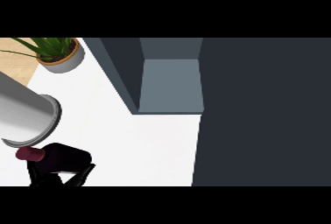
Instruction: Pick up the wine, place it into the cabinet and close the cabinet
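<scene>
Wine (55, 156) near counter's (155, 144) front-left edge, left hand (61, 176) fingers curled round it; could clip cabinet (171, 85) wall going in.

wine (55, 156) btm visible above left hand (61, 175), hand cut off at lower edge

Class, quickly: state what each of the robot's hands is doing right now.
Left hand: black fingers curled round the dark wine bottle with the maroon cap, low at the view's left.
Right hand: not in view.
</scene>
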`<action>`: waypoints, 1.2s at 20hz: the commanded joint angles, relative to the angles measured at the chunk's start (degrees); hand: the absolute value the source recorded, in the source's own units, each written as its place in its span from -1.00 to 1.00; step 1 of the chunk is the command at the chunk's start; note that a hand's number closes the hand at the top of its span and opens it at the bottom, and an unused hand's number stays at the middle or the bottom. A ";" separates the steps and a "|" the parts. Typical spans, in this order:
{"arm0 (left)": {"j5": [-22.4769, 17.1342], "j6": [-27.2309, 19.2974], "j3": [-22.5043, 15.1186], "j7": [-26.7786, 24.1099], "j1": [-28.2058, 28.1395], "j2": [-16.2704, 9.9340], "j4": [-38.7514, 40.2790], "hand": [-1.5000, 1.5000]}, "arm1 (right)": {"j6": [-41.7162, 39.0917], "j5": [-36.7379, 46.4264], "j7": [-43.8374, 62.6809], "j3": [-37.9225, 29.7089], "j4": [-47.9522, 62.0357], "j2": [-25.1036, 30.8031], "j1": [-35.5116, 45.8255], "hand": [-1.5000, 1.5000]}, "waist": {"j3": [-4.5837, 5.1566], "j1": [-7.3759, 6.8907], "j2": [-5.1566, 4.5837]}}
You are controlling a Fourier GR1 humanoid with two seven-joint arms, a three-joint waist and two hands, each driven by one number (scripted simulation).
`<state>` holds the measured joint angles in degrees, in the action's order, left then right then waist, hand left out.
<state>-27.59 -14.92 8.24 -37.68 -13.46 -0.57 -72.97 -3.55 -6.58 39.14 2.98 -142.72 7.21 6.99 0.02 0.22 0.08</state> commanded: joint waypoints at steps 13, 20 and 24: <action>-2.76 9.53 1.06 0.53 5.10 -2.33 4.69 1.00 | 0.09 1.13 -0.92 4.12 -3.71 -3.69 -2.21 -1.00 | 0.00 -0.21 -0.01; 8.48 3.52 -1.92 -8.49 8.56 -2.65 13.33 1.00 | 0.48 -1.60 2.26 1.66 -6.41 -2.63 -1.88 -1.00 | 0.03 0.43 -0.03; 9.62 7.71 -4.19 -5.29 9.60 -6.46 10.63 1.00 | -2.13 -2.35 -1.68 1.63 -4.36 -2.63 -4.47 -1.00 | -0.04 0.26 -0.01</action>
<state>-20.91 -9.71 6.64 -43.25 -4.69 -4.80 -63.61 -4.71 -5.49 37.49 4.30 -142.41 4.93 5.49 -0.13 0.38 0.15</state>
